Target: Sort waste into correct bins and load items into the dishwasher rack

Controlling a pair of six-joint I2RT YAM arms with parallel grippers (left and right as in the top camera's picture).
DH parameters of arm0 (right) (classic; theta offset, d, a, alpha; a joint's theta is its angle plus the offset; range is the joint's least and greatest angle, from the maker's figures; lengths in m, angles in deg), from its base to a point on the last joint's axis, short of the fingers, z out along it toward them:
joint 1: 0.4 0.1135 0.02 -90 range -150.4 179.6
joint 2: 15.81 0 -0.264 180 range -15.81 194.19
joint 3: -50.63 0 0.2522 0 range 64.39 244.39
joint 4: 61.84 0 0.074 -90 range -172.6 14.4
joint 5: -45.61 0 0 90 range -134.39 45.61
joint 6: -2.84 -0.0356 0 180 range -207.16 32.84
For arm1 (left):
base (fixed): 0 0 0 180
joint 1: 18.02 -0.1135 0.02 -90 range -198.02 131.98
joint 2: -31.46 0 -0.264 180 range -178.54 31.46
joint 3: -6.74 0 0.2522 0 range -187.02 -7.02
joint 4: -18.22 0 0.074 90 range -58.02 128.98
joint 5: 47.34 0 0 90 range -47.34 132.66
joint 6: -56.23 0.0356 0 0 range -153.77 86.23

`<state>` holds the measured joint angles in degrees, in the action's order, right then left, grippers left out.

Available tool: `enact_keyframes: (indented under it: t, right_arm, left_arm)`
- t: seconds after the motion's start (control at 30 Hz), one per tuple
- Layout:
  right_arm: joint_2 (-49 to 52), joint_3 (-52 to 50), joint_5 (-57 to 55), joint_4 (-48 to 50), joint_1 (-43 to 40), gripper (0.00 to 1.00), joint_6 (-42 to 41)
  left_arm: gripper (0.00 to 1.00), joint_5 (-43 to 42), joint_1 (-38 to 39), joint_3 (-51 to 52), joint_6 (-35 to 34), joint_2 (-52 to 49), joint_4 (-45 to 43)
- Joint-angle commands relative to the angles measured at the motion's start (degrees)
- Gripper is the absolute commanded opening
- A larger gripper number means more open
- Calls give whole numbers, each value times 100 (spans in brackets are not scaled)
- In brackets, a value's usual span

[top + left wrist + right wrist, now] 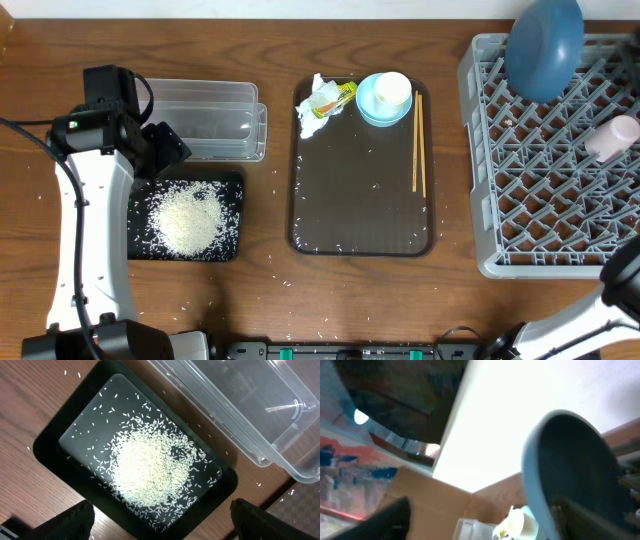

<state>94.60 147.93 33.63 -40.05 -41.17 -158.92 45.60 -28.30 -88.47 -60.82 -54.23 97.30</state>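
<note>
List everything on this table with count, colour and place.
clear plastic tub: one, transparent, upper left.
black tray: one, black, below the tub.
rice grains: a pile, white, in the black tray; strays around.
serving tray: one, dark brown, centre.
crumpled tissue: one, white, serving tray's top-left corner.
wrapper: one, yellow, beside the tissue.
light-blue bowl: one, top of serving tray.
white cup: one, inside the light-blue bowl.
chopsticks: two, wooden, serving tray's right side.
dishwasher rack: one, grey, right.
dark-blue bowl: one, tilted in the rack.
pink cup: one, in the rack.
left gripper: one, black, open over the black tray.
right gripper: one, black, open.
</note>
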Motion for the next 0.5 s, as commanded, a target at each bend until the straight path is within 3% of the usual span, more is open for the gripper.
enact_keyframes:
  t: [0.0,0.27,0.3,0.33,0.37,0.4,0.43,0.47]
  right_arm:
    - [-557,22,-160,35,-105,99,-4]
    - [-1108,24,-590,26,352,99,-9]
    - [-1132,24,-664,28,505,93,68]
    - [-1145,24,-730,26,649,84,173]
    - [-1147,24,-804,26,828,67,332]
    - [-1147,24,-872,11,984,23,474]
    - [-1145,24,-984,-127,1169,1,673]
    - [-1145,24,-1176,-444,1381,1,962]
  left_arm:
    - [90,4,-9,22,-28,83,2]
    - [90,4,-9,22,-28,83,2]
    - [90,4,-9,22,-28,83,2]
    - [90,4,-9,22,-28,83,2]
    - [90,4,-9,22,-28,83,0]
    - [90,4,-9,22,-28,83,2]
    - [90,4,-9,22,-28,83,2]
    - [90,4,-9,22,-28,83,2]
